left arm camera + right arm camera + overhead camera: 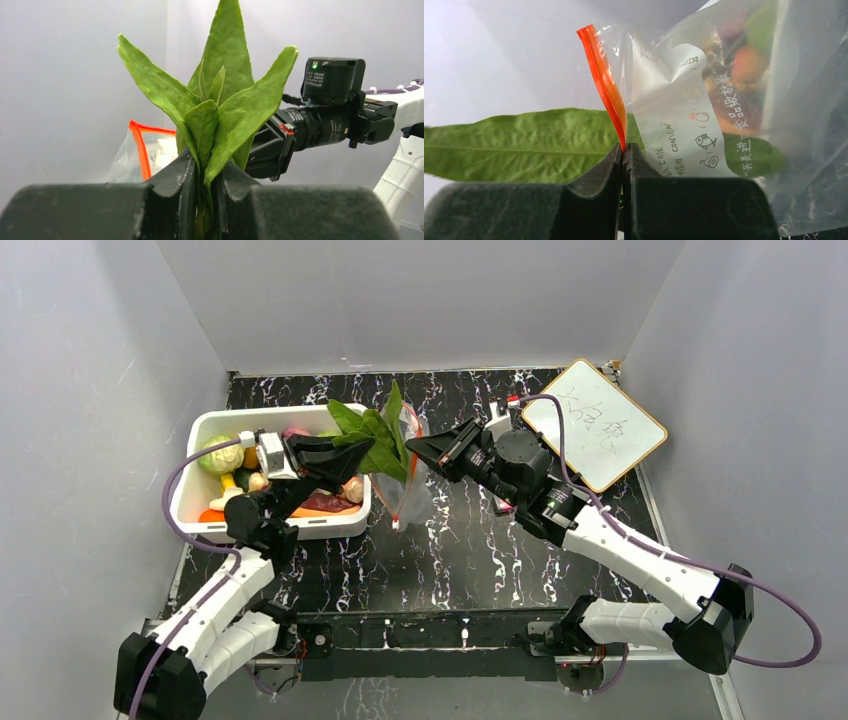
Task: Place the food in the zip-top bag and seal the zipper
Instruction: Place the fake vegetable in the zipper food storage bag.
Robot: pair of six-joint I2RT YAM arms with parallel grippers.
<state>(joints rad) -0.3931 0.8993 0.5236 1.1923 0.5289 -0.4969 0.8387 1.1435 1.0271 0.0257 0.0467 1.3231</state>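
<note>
Two grippers faced each other above the black, white-veined table (470, 550), their tips close together just right of the white bin (200, 428).

The left gripper (362, 450) was clenched on the stem end of the leafy green (220, 100). Its dark, matte, foam-like fingers (172, 195) stood almost together, with only the bunched stalk between them. The leaves fanned upward from there, long and pointed, dull green with a finely wrinkled surface.

The right gripper (624, 155) pinched the zipper (605, 92), its fingers (589, 195) pressed tight on the strip's lower end. The strip rose from the pinch as a narrow, glossy red-orange ribbon, slightly curved.

The zip-top bag (804, 100) hung from that grip just beside the leafy green, thin, clear and crinkled. It carried a white label (679, 135) printed with small food icons and text. Blurred orange and dark shapes showed through the plastic; whether they lay inside the bag or behind it could not be told. From above, the bag's lower end reached down near the table, though contact was unclear.

The bin, a rectangular plastic tub with rounded corners, held more food: a pale green cabbage (220, 455), an orange carrot (212, 515), a flat dark-red item (325, 503) and a pale mushroom (352, 488). A wood-framed whiteboard (595, 425) with handwriting lay at the table's far right.
</note>
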